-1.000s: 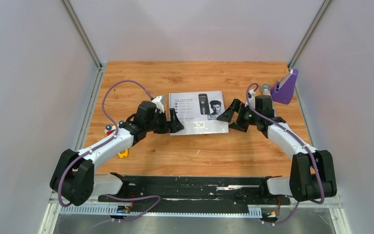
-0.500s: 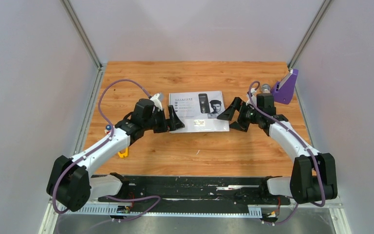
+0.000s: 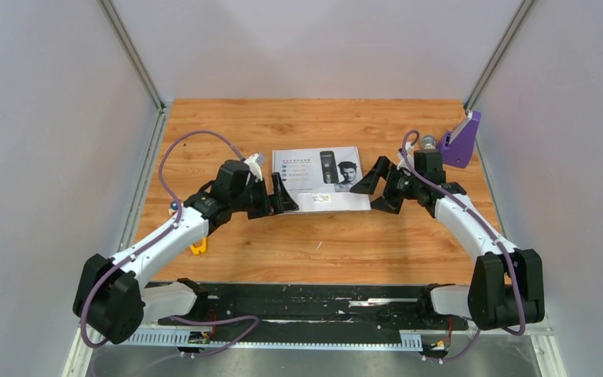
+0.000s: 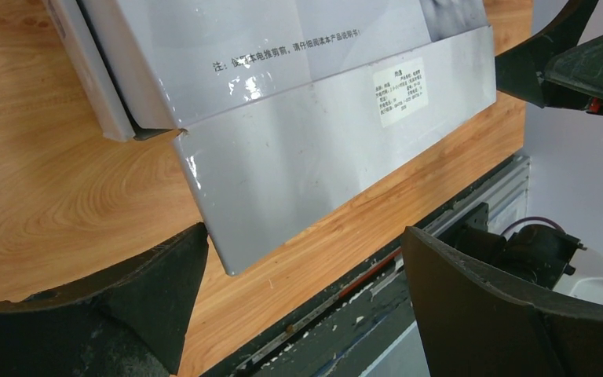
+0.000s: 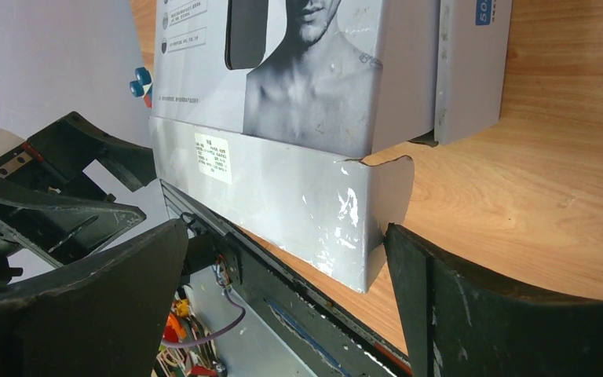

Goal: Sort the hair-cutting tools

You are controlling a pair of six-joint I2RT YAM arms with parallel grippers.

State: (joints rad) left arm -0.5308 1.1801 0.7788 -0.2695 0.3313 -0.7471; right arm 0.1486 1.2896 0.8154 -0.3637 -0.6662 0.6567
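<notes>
- A grey hair-clipper box (image 3: 318, 179), printed with a clipper and a man's portrait, is lying flat in the middle of the wooden counter (image 3: 322, 243); I cannot see the tools themselves.
- The box's long flap (image 4: 322, 157) is sticking out, raised off the counter, toward the bottom of the top view.
- The left gripper (image 3: 276, 198) is sitting with its jaws spread wide at the box's left edge, gripping nothing.
- The right gripper (image 3: 378, 191) is facing it, jaws equally wide, at the box's right edge, also gripping nothing.
- A purple object (image 3: 462, 141) and a silver cylinder (image 3: 429, 143) are sitting at the upper right.
- A yellow piece (image 3: 198, 248) is lying at lower left, beside the left arm.
</notes>
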